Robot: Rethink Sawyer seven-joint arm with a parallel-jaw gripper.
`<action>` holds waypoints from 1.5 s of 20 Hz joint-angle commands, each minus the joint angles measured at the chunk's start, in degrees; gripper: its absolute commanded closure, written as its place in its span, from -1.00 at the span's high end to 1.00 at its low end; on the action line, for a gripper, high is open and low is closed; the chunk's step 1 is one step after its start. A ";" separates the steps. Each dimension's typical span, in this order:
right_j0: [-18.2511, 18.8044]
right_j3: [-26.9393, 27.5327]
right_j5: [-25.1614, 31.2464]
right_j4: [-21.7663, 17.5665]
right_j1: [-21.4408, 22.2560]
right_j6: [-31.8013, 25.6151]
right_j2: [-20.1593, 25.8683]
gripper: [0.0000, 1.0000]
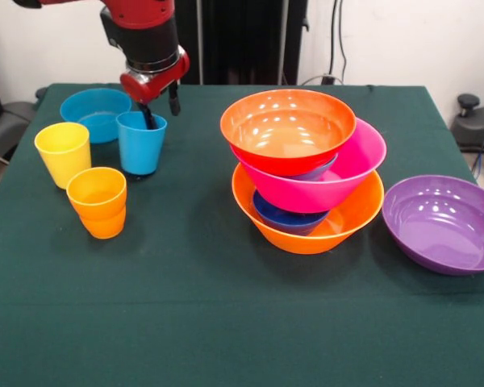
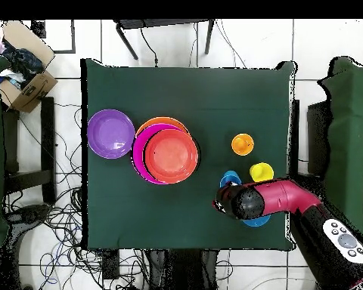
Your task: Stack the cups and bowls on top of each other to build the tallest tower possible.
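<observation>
The tower [image 1: 306,173] stands right of the table's middle as I face the robot: a big orange bowl [image 1: 339,226] at the bottom, a dark blue bowl [image 1: 286,219] sitting inside it, a pink bowl [image 1: 356,165] tipped on that, and a red-orange bowl [image 1: 286,129] on top, with a sliver of something bluish wedged under it (I can't say which piece). The purple bowl [image 1: 444,222] lies apart at the right, unstacked. Over on the left are the three cups: the yellow cup [image 1: 63,153], the orange cup [image 1: 98,201] in front of it, and the blue cup [image 1: 140,143], with a shallow light blue bowl [image 1: 93,113] just behind. The gripper [image 1: 161,105] hangs at the blue cup with its fingers spread, one finger [image 1: 148,118] dipped inside the rim and the other outside, so it is not clamped on anything yet. If it closes badly on that thin wall the cup could tip or skid into the yellow one. The pile already leans, and a cup set on the slick top bowl could slide off or bring the lot down. From above the arm [image 2: 279,198] covers most of the blue cup and the shallow bowl, and the lower bowls hide beneath the top one.
</observation>
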State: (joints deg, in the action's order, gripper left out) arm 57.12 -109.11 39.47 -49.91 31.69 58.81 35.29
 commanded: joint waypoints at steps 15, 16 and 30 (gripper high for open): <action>-2.71 -0.53 -5.89 -6.32 1.17 -3.02 0.56 1.00; -2.99 -0.26 -6.06 -6.51 0.97 -2.80 0.44 1.00; -3.31 5.15 -6.88 -8.98 -4.30 -3.45 -1.54 1.00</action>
State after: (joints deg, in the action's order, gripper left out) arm 56.00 -108.74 36.20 -51.96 29.97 58.81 35.29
